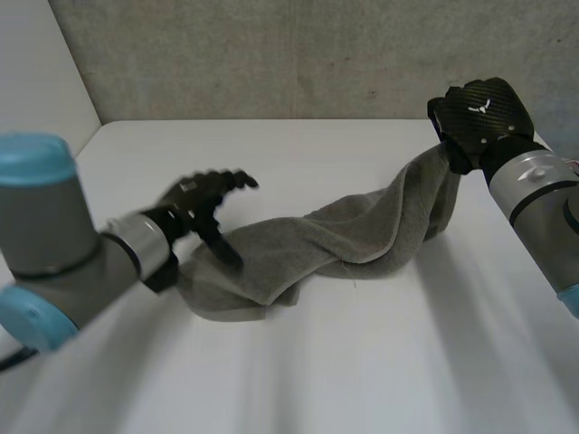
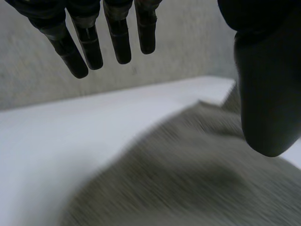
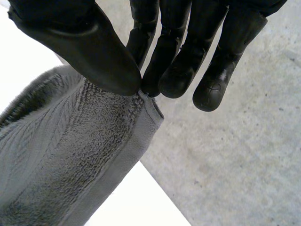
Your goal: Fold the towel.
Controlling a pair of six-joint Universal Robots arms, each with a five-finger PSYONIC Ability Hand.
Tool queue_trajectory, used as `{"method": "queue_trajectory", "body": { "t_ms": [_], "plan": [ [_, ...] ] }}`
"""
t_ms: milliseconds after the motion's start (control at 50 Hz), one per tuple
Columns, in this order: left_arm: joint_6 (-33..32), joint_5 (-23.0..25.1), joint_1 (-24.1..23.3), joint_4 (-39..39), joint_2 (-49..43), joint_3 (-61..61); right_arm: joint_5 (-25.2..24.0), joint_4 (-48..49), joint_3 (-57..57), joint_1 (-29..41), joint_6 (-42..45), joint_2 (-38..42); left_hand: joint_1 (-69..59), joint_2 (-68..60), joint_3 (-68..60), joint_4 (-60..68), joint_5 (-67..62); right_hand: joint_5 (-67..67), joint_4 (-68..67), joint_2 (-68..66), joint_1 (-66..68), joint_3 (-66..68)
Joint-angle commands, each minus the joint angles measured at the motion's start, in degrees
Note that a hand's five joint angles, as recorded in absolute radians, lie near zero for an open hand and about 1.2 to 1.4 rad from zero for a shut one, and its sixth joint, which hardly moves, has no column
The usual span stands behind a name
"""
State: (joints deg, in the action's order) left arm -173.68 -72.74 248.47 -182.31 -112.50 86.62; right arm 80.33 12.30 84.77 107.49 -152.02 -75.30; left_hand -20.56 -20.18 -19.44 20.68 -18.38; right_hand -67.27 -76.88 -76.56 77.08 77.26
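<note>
The rumpled grey terry towel (image 1: 344,240) runs lengthwise across the white counter (image 1: 362,362), its right-end corner pinched aloft by the right hand (image 1: 475,117), while the left hand (image 1: 204,194) (nearer the slack end) hovers there, fingers spread, empty.

towel (image 1: 362,231): 1, grey | desk (image 1: 407,362): 1, white | hands: 2, black, namely left hand (image 1: 201,197) and right hand (image 1: 479,113) | arms: 2, grey with light-blue caps, namely left arm (image 1: 54,244) and right arm (image 1: 543,199)
</note>
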Motion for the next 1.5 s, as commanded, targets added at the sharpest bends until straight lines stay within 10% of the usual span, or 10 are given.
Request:
{"method": "queue_trajectory", "body": {
  "t_ms": [20,240,720,1020,1120,1260,1500],
  "plan": [
    [-0.1,-12.7,-13.3,-3.7,0.0,5.2,0.1,0.3,1.1,-1.1,0.8,2.1,6.0,5.6,4.9,-6.1,13.8,-2.7,-3.1,-3.4,2.9,2.7],
    [-2.1,-24.0,-22.9,-11.6,-5.4,4.8,0.0,0.3,2.5,-0.8,0.8,3.9,5.6,5.3,4.5,-5.8,13.5,-2.7,-3.1,-3.4,2.9,2.7],
    [-18.8,-38.4,-21.6,-26.1,-11.5,2.2,-0.1,0.1,3.4,-0.3,0.9,4.9,-17.9,-18.3,-19.0,17.8,-10.1,-2.7,-3.1,-3.4,2.9,2.7],
    [-20.9,-35.8,-11.7,-24.9,-2.8,3.2,0.3,-0.5,2.5,-1.1,3.9,5.3,-25.8,-26.2,-26.9,25.7,-18.0,-2.7,-3.1,-3.4,2.9,2.7],
    [-29.2,-27.6,-7.6,-18.3,-2.3,3.8,0.3,-1.4,1.9,-1.1,4.4,5.1,-31.2,-31.5,-32.3,31.0,-23.3,-2.7,-3.1,-3.4,2.9,2.7],
    [-34.1,-21.6,-5.7,-10.5,-0.5,3.7,0.1,-14.5,-3.1,-0.6,10.2,4.6,-59.4,-59.8,-60.5,59.3,-51.6,-2.7,-3.1,-3.4,2.9,2.7],
    [-35.0,-15.1,-3.3,-1.8,0.9,-0.7,0.2,-29.8,-9.4,-0.9,20.6,7.4,-59.4,-59.8,-60.6,59.3,-51.6,-2.7,-3.1,-3.4,2.9,2.7]
  ]
}}
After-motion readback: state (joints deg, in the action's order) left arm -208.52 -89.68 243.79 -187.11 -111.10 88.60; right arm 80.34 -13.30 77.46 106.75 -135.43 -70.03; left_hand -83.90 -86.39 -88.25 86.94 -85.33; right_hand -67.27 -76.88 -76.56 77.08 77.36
